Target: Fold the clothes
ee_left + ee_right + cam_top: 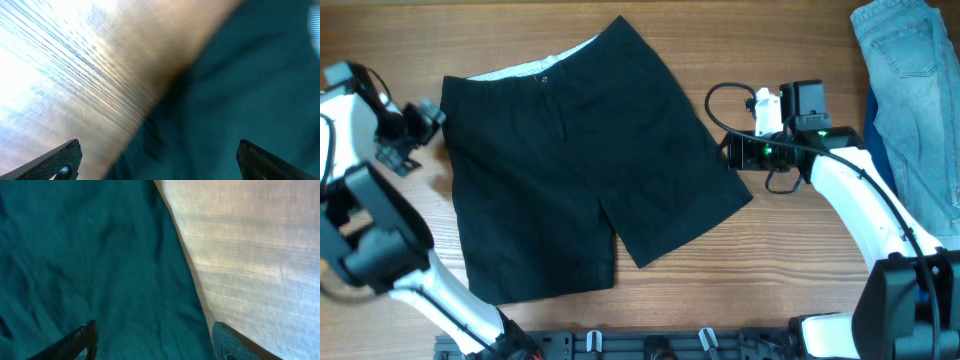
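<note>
The clothes, a pair of black shorts, lie spread flat on the wooden table, with the pale waistband lining showing along the top left. My left gripper sits at the waistband's left corner. In the blurred left wrist view the left gripper is wide open, with the fabric edge running under it and nothing held. My right gripper is at the right leg's outer edge. The right wrist view shows the right gripper open, its fingers apart over the dark cloth beside bare wood.
Light blue jeans lie at the far right, with a dark blue garment tucked against them. A black rail with hooks runs along the table's front edge. My right arm crosses the table's right side.
</note>
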Action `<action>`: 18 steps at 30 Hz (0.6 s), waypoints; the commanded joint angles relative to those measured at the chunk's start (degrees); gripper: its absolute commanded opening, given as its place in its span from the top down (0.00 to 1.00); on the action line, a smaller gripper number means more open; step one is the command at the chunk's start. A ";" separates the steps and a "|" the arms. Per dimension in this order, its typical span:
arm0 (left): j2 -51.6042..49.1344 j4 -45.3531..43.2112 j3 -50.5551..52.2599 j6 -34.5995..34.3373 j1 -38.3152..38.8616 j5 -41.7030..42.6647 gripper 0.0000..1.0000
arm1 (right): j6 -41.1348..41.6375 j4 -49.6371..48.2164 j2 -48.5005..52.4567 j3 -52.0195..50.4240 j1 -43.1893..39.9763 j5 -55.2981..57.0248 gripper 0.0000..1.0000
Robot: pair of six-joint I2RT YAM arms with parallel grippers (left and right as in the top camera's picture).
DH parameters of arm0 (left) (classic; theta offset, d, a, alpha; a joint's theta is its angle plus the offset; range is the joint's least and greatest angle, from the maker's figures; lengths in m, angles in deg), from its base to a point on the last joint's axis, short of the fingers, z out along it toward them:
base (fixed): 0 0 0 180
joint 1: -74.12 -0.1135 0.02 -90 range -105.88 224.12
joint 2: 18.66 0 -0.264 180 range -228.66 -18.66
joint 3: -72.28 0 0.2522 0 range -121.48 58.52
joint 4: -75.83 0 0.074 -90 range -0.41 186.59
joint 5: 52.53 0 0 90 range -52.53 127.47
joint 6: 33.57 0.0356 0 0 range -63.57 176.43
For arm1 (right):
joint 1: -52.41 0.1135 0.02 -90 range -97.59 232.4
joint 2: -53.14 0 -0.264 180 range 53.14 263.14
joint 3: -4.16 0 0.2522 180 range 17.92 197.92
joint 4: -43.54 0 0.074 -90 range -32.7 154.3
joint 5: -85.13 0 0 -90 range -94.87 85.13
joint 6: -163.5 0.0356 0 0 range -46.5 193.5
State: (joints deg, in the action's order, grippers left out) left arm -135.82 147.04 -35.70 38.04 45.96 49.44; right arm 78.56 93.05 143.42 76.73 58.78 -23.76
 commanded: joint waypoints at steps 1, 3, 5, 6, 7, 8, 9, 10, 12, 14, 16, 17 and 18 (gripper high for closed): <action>15.06 -0.15 -0.68 2.23 4.57 2.01 0.00 | -0.50 1.99 3.54 0.70 1.81 3.85 0.34; 19.69 -0.61 -0.68 5.75 9.46 1.77 0.00 | -0.46 3.32 4.98 0.70 3.43 5.90 0.35; 21.88 -0.83 -0.68 7.87 14.08 0.04 0.00 | 0.26 4.22 6.23 0.70 4.92 7.91 0.35; 22.21 -0.83 -0.68 7.93 15.87 -1.57 0.00 | 1.49 4.39 6.82 0.70 5.53 9.64 0.35; 22.27 -0.83 -0.68 7.96 17.90 -3.26 0.00 | 2.29 4.44 7.41 0.70 6.34 11.52 0.35; 22.23 -0.81 -0.68 7.96 19.34 -4.59 0.00 | 2.71 4.42 7.80 0.70 6.86 12.72 0.35; 21.97 -0.81 -0.68 8.00 20.65 -5.29 0.00 | 2.93 4.35 8.11 0.70 7.34 13.68 0.34; 21.68 -0.72 -0.68 9.77 22.56 -5.03 0.00 | 4.52 4.15 8.68 0.70 8.09 16.76 0.31; 21.46 -0.07 -0.61 11.17 24.96 -5.18 0.00 | 6.45 3.54 9.51 0.70 8.83 21.33 0.29; 21.46 0.55 -0.52 11.15 28.02 -6.49 0.00 | 7.06 1.81 10.69 0.70 9.22 22.56 0.27; 21.46 0.55 -0.52 11.17 29.55 -7.82 0.00 | 7.06 1.38 11.82 0.70 9.22 22.56 0.27; 21.46 0.55 -0.52 11.85 30.12 -7.78 0.00 | 6.91 1.20 12.48 0.70 9.22 22.53 0.27; 21.46 0.70 -0.52 12.24 30.56 -8.02 0.00 | 6.71 1.01 13.29 0.70 9.22 21.94 0.27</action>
State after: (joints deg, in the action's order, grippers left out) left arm -113.75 147.50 -36.35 47.83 75.42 43.63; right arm 84.20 94.58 154.26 76.73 67.74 -3.89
